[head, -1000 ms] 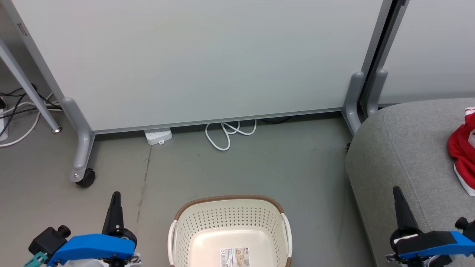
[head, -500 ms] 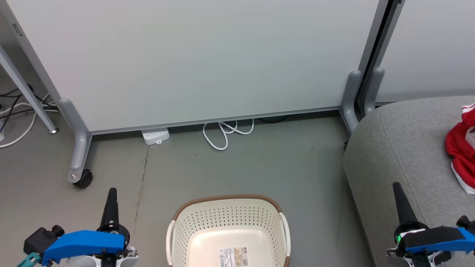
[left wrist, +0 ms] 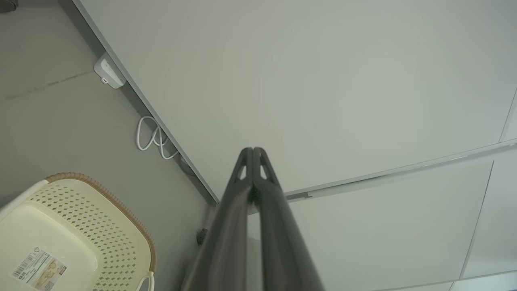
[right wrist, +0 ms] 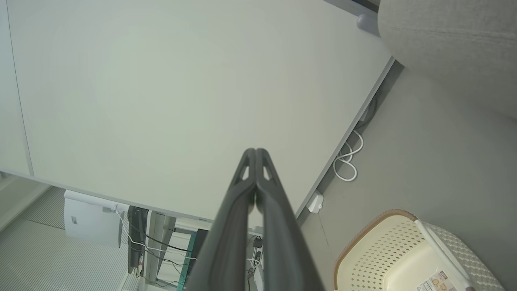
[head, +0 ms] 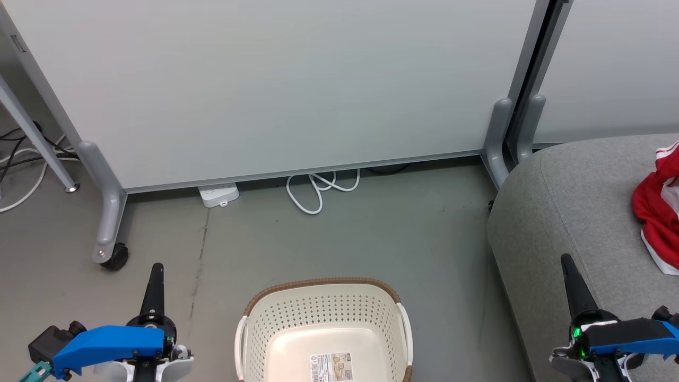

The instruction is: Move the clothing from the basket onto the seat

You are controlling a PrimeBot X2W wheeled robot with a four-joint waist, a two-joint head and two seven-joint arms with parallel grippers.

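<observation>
The cream basket [head: 323, 323] with a brown rim stands on the floor at the bottom centre, with nothing in it but a printed label; it also shows in the left wrist view [left wrist: 80, 226] and the right wrist view [right wrist: 404, 250]. Red clothing [head: 658, 212] with white striped trim lies on the grey seat [head: 573, 212] at the right edge, partly cut off. My left gripper [head: 156, 268] points up, shut and holding nothing, left of the basket; its fingers [left wrist: 252, 151] are pressed together. My right gripper [head: 566, 260] is shut too, over the seat's front left corner, fingers [right wrist: 255, 151] closed.
A pale wheeled partition [head: 276, 85] runs across the back, with a caster [head: 114, 257] at the left and grey feet [head: 498, 138] beside the seat. A white cable loop [head: 318, 188] and a white adapter [head: 217, 193] lie under it. More cables [head: 21, 159] trail at far left.
The whole head view has shifted slightly, so the camera has moved. Both grippers stay shut; basket and clothing lie as before.
</observation>
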